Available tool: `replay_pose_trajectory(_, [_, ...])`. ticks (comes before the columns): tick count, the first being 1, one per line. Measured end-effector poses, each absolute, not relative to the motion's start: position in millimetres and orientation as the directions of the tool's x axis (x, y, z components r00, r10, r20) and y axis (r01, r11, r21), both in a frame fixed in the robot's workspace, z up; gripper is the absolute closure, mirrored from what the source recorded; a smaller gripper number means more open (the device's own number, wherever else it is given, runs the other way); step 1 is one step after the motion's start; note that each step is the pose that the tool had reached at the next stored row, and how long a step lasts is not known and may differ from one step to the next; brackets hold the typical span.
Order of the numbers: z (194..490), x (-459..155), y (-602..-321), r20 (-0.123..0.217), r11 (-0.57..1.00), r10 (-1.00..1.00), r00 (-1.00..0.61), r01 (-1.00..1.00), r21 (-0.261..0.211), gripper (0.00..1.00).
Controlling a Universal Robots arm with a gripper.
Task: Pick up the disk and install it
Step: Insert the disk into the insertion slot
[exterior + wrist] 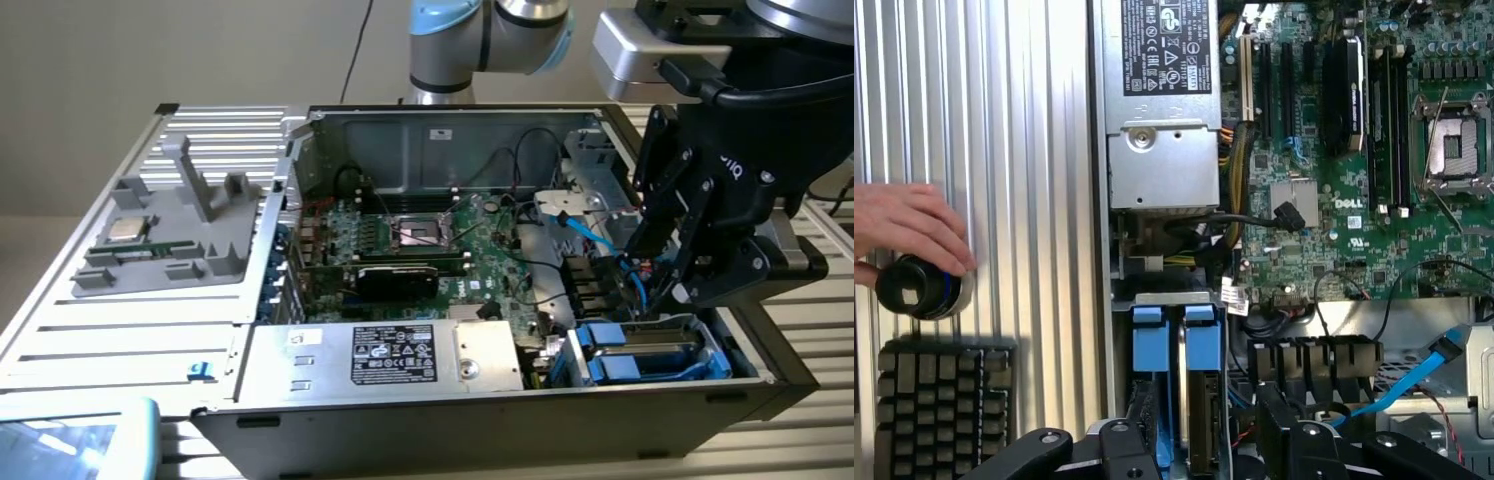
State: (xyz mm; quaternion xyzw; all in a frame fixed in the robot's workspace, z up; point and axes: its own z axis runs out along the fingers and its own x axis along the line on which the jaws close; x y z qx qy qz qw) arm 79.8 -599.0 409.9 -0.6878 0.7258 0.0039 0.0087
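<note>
Seemingly at the release step, the pincer (671, 298) stands open just above the disk (1174, 345), which sits in the computer case's (400, 415) drive bay (731, 362).

motherboard (1324, 225): white "DELL" | power supply label (1166, 45): print too small to read

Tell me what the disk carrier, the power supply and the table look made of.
Disk carrier: bright blue, evenly coloured smooth tabs, probably moulded plastic.
Power supply: bare silver-grey sheet metal, dull sheen, with a screw head.
Table: pale ribbed metal, likely aluminium, with light streaks along the ribs.
</note>
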Motion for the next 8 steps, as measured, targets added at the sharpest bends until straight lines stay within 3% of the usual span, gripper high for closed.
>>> replay_pose_trajectory(8, [409.9,79.8,-599.0,-0.018,0.054,-0.998,-0.054,-0.999,-0.006,0.48])
